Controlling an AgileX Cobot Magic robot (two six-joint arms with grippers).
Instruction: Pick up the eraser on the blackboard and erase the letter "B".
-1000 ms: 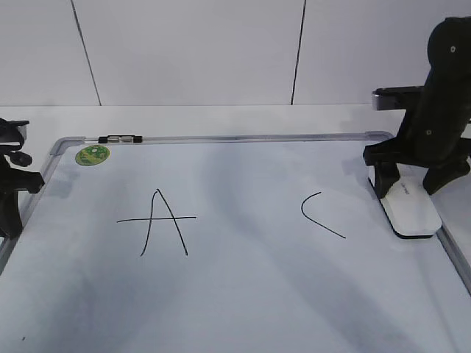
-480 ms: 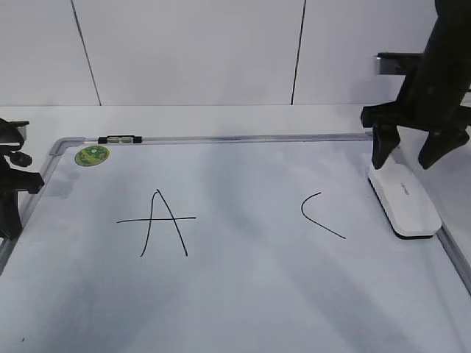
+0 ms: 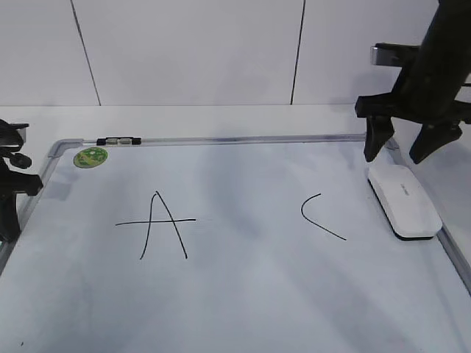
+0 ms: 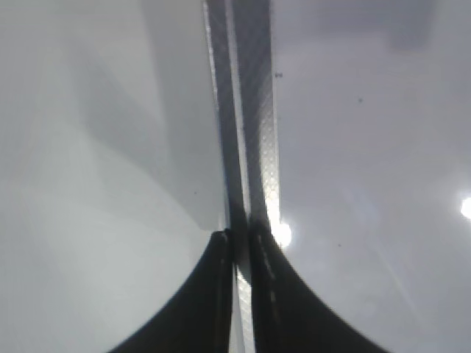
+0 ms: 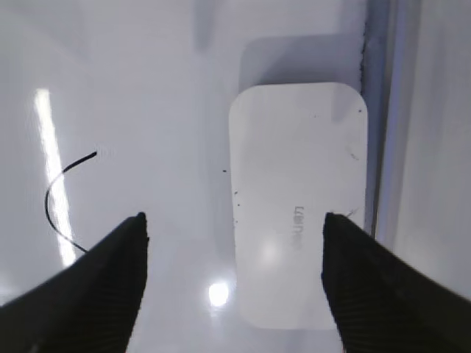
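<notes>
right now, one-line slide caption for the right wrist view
Open right gripper poised above the white eraser lying on the blackboard beside its frame, curved "C" stroke at left.

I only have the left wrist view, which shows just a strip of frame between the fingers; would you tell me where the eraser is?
Observer: The eraser lies flat on the blackboard, along its right edge, and nothing is holding it.
Operator: Thank you. Which letters are written on the board?
Observer: Only an A on the left and a C on the right, with bare board between them.
</notes>
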